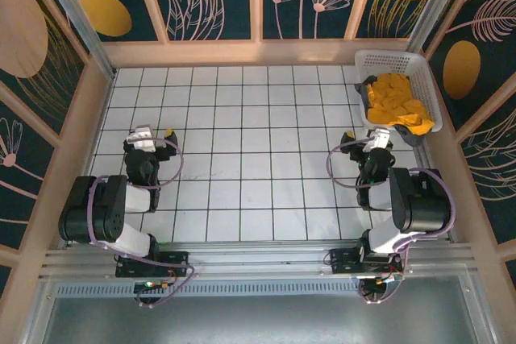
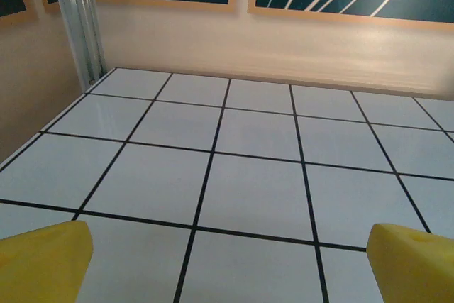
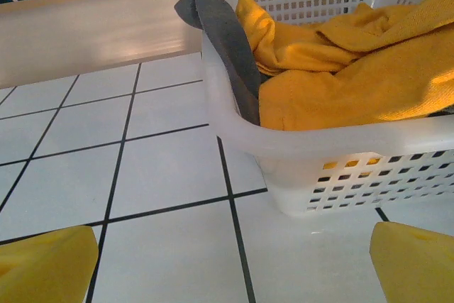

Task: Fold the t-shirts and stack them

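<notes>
Left claw [image 2: 230, 264] and right claw [image 3: 234, 264] gape wide and empty: nothing is picked yet, orange shirt [image 3: 355, 76] and grey shirt [image 3: 221, 37] lie heaped in the basket [image 3: 319, 157] at the counter's [image 1: 242, 118] far right corner.

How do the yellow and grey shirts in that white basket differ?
Colour: the orange-yellow t-shirt is bright, the grey t-shirt dark. Pose: the orange-yellow t-shirt heaps on top in the basket; the grey t-shirt lies mostly under it, one edge draped over the rim. Both are crumpled, unfolded.
</notes>
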Tool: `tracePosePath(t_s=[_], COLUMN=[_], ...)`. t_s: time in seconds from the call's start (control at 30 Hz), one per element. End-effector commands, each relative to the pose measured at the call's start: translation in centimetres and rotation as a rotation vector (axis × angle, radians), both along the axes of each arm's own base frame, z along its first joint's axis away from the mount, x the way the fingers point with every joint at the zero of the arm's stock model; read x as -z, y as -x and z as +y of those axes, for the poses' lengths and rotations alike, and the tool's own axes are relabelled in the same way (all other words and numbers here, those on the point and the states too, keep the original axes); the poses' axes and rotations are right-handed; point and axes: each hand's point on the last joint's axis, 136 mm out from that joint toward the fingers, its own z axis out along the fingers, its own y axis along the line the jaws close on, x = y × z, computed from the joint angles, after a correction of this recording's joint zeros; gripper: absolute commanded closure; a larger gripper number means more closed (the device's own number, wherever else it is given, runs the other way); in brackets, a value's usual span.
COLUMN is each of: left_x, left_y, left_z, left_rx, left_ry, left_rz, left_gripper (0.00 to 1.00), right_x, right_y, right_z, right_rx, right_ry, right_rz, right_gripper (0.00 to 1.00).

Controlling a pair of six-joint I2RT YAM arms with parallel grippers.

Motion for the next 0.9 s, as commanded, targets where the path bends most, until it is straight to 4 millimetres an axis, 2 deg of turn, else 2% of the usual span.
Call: tracePosePath(t_s=[0.0, 0.53, 0.63, 0.7, 0.77, 0.8, 0.83, 0.87], left_x=[-0.9, -1.0, -1.7, -3.3, -7.4, -10.4, -13.2, -14.5], left_y=[-0.4, -0.4, -0.4, -0.9, -0.7, -0.6, -0.6, -0.6], left_z=[-0.2, -0.2, 0.2, 0.8, 1.7, 2.0, 3.0, 4.8], left_rx=[0.009, 0.008, -0.019, -0.057, -0.132, -0.164, -0.236, -0.360], left_ry=[-0.016, -0.016, -0.010, -0.011, 0.022, 0.024, 0.077, 0.189], left_rz=[-0.025, -0.028, -0.029, -0.001, -0.079, -0.143, -0.185, -0.166], left_gripper=[0.01, 0.01, 0.01, 0.01, 0.01, 0.01, 0.01, 0.01], right_x=[-1.6, -1.6, -3.2, -5.7, -10.6, -13.7, -15.8, -15.5], right_y=[-0.7, -0.6, -0.5, -1.7, -2.6, -3.0, -3.7, -4.1], right_z=[0.4, 0.4, -1.0, -1.1, -0.9, -1.1, -2.0, -2.6], right_rx=[-0.021, -0.019, 0.090, 0.140, 0.149, 0.160, 0.195, 0.215], right_ry=[0.006, 0.004, 0.012, 0.027, -0.041, -0.122, -0.286, -0.371], right_rz=[-0.054, -0.054, -0.072, -0.030, -0.094, -0.148, -0.146, -0.020], right_gripper=[0.01, 0.01, 0.01, 0.01, 0.01, 0.01, 0.01, 0.01])
